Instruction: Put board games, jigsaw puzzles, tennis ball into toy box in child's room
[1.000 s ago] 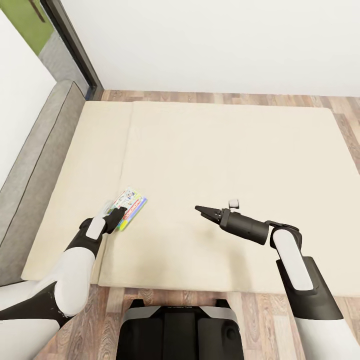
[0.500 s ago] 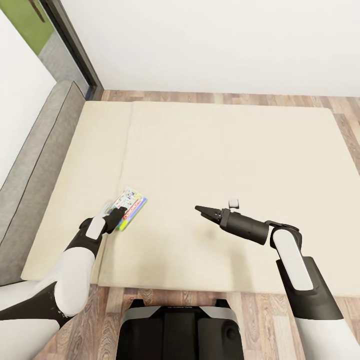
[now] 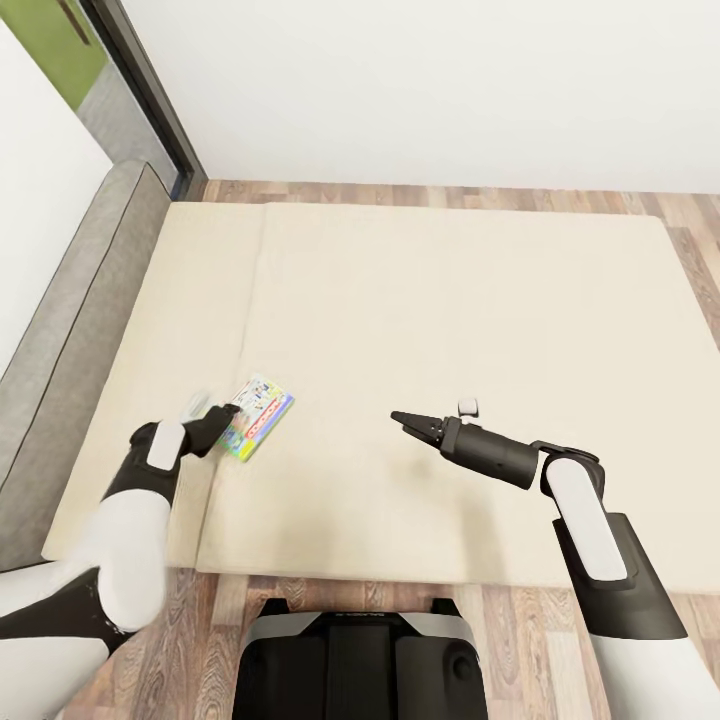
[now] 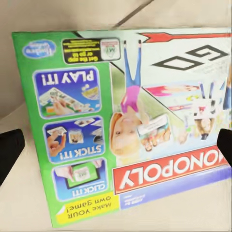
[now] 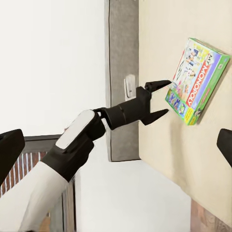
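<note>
We had the green-edged printed cardboard Monopoly game box [image 3: 257, 417] lying flat on the broad beige mattress of the bed [image 3: 450, 300], near its front left part, just beside a seam in the mattress. Our left gripper [image 3: 222, 419] sat right at the box's near left edge with its dark fingers [image 5: 155, 86] spread apart; in the right wrist view both tips pointed at the box's green side, apparently with a sliver of gap, not pinching it. Left wrist view had the box [image 4: 128, 121] face up filling most of the frame, lettering upside down, our two black fingertips at the frame's sides. Our right gripper [image 3: 398, 417] hung over the mattress well apart from the box, arm stretched toward the middle of the bed; its fingers looked pressed together into a single point in the head view, though the wrist view showed tips at opposite frame edges, so we couldn't tell for sure. Grey bed frame edge [image 3: 70, 330] ran along the left side; wood plank floor [image 3: 520, 640] showed in front of the mattress.
</note>
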Tool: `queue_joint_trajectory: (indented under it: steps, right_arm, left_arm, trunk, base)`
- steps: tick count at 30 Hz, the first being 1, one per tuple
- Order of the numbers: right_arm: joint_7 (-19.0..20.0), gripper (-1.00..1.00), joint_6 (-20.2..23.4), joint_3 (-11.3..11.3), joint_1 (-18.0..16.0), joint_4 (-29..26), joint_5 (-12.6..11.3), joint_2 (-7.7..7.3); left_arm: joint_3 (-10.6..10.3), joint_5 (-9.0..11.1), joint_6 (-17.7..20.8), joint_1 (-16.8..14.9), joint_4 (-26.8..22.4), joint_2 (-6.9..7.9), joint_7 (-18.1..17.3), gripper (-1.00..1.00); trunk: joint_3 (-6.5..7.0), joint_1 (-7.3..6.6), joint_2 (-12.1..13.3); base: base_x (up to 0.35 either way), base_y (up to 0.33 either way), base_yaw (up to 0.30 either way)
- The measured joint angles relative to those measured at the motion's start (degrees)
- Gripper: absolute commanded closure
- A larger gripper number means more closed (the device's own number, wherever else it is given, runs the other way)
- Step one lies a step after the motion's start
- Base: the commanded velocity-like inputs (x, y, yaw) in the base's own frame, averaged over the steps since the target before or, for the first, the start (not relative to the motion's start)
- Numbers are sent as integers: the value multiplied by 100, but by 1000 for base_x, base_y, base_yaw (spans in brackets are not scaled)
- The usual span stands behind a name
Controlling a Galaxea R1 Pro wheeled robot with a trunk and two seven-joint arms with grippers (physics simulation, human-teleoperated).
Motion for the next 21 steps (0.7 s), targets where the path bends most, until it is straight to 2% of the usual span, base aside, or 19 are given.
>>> queue_joint_trajectory:
  steps: [5, 10, 16, 21]
  right_arm:
    - [-2, -100, 0, -2, -1, 0, 4, -11]
    - [-3, -100, 0, -8, 5, 0, 8, -46]
    - [-4, -100, 0, -20, 24, 0, 10, -64]
    - [-4, -100, 0, -28, 37, 0, 12, -70]
  left_arm:
    - [17, -1, 806, -4, -472, 202, -2, -100]
    - [16, 0, 1386, -13, -783, 453, -2, -100]
    - [9, -1, 1783, -69, -924, 683, 6, -100]
    - [-7, -20, 1942, -295, -884, 767, 39, -100]
  trunk:
    - [0, 0, 0]
    - [0, 0, 0]
    - [0, 0, 0]
    - [0, 0, 0]
  base:
    - [0, 0, 0]
    - [0, 0, 0]
    - [0, 0, 0]
    - [0, 0, 0]
